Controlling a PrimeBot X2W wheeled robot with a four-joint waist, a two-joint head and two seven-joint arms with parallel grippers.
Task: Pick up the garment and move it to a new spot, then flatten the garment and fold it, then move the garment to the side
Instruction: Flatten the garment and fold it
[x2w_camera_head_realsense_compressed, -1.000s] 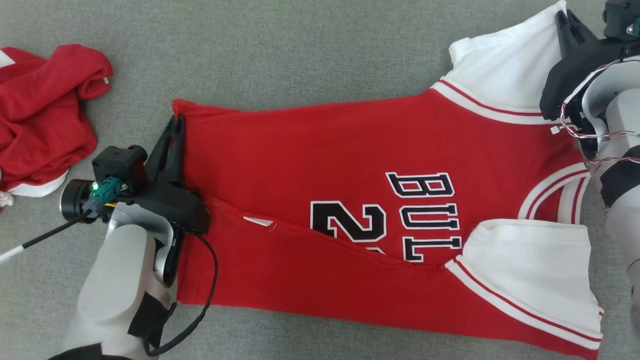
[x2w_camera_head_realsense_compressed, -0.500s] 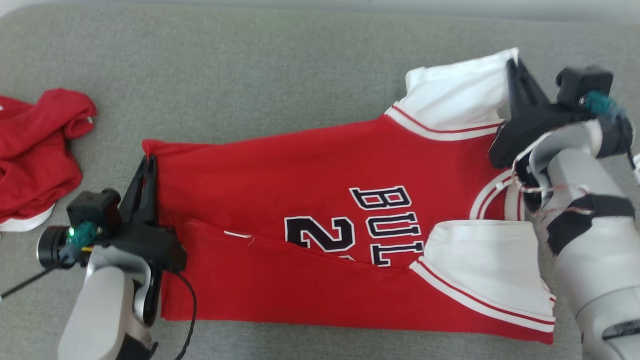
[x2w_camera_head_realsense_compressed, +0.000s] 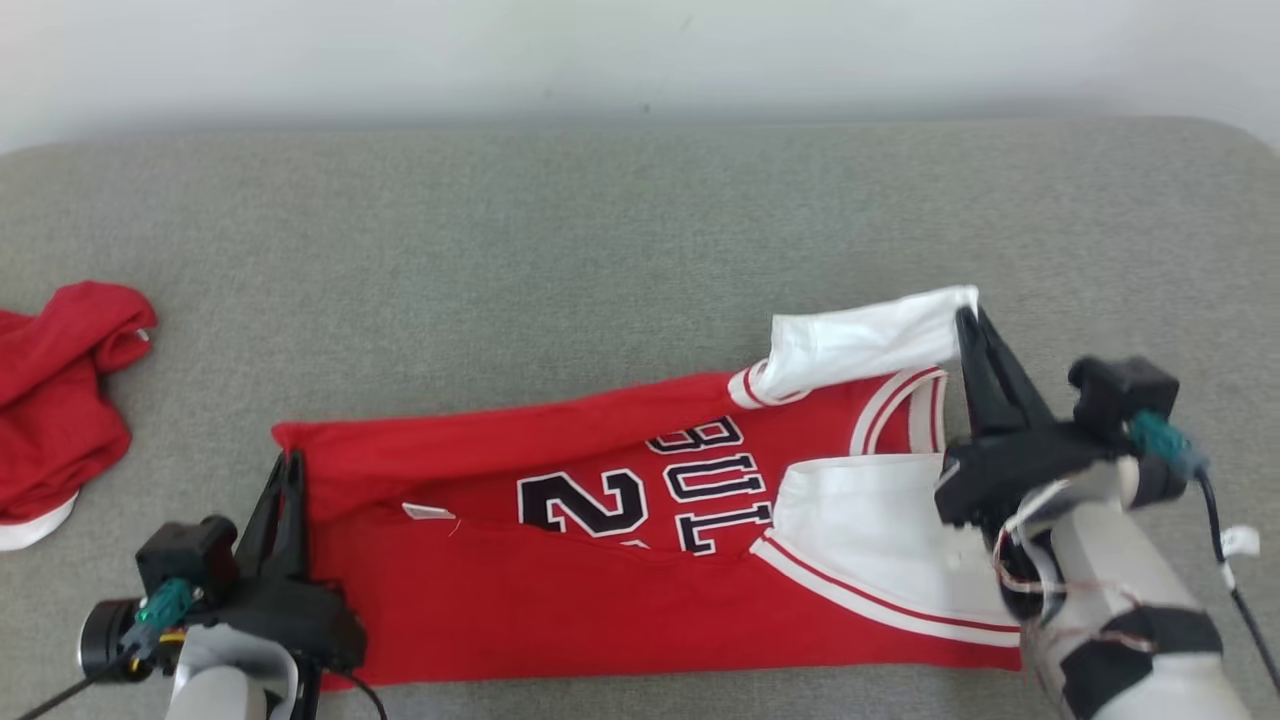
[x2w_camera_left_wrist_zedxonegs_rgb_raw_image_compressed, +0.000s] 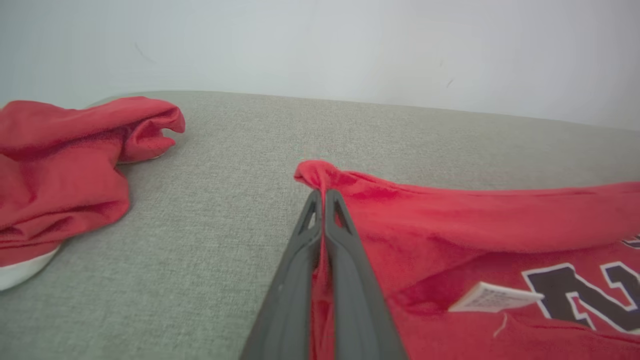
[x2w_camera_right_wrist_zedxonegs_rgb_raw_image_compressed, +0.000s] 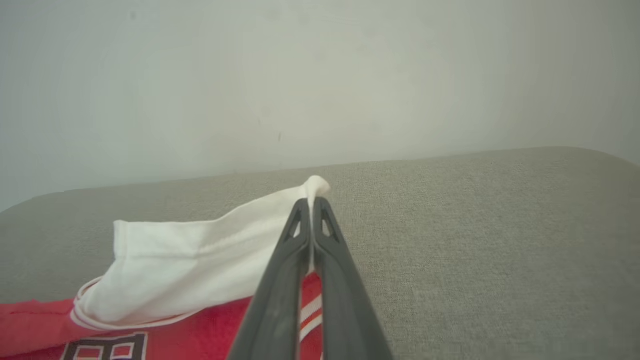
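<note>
The left claw (x2w_camera_head_realsense_compressed: 290, 462) is clamped shut on the far left hem corner of a red jersey (x2w_camera_head_realsense_compressed: 560, 610), with cloth pinched between its two dark fingers. The right claw (x2w_camera_head_realsense_compressed: 968, 318) is also closed, gripping the tip of one white sleeve (x2w_camera_head_realsense_compressed: 860, 340) and holding it raised. The single jersey, lettered in black and white, lies between the two claws on a grey padded surface (x2w_camera_head_realsense_compressed: 600, 230). Its second white sleeve (x2w_camera_head_realsense_compressed: 860, 520) lies flat beside the right claw. A second red garment (x2w_camera_head_realsense_compressed: 50, 420) sits crumpled at the left, well apart.
</note>
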